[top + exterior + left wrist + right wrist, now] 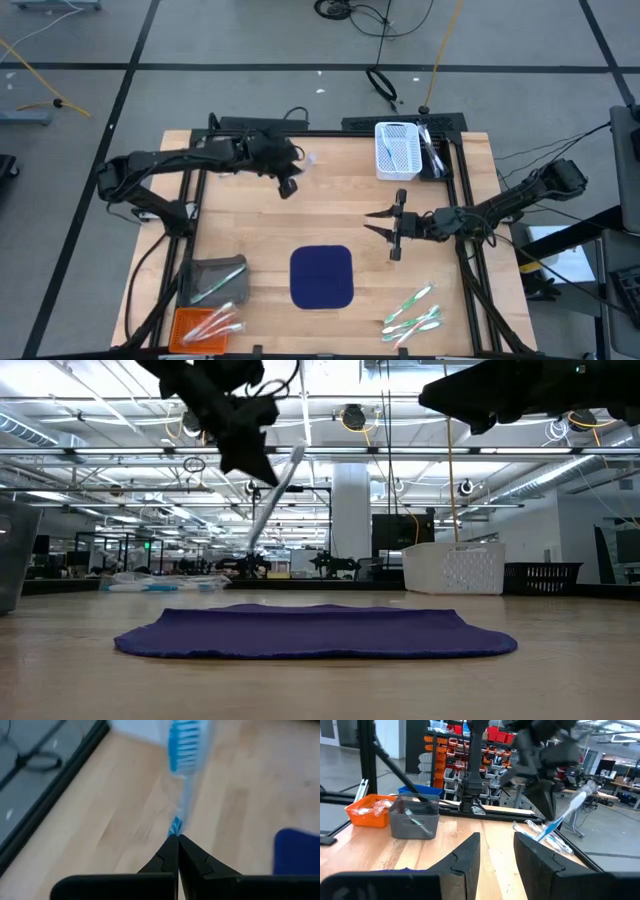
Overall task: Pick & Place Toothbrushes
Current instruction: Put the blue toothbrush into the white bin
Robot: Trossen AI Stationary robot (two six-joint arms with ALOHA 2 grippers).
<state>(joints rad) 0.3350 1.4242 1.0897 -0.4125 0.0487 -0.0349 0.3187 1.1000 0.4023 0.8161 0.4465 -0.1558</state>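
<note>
My left gripper (pixel 288 186) hangs above the table's far middle, shut on a blue-and-white toothbrush (pixel 181 775), which also shows in the low view (pixel 272 500). My right gripper (pixel 384 226) waits open at mid-right, level, fingers toward the table's left, nothing between them (pixel 496 851). More toothbrushes: a few green ones (pixel 412 312) lie flat on the near right of the table, one green (pixel 218 286) rests in the grey bin, and others lie in the orange bin (pixel 212 325). The navy mat (pixel 322 277) lies flat at near centre. My left gripper pinches the toothbrush partway along (pixel 175 827) between its two shut fingertips (pixel 167 851). The brush lies across the fingertips, its blue bristle head (pixel 182 745) up to one side and its handle hanging down past them. It is lifted clear of the table and slants.
A white basket (pixel 397 150) stands at the far right, next to a dark tray (pixel 432 158). The grey bin (pixel 213 280) and orange bin (pixel 190 325) stand at the near left. Black frame rails (pixel 190 200) run along the table's sides.
</note>
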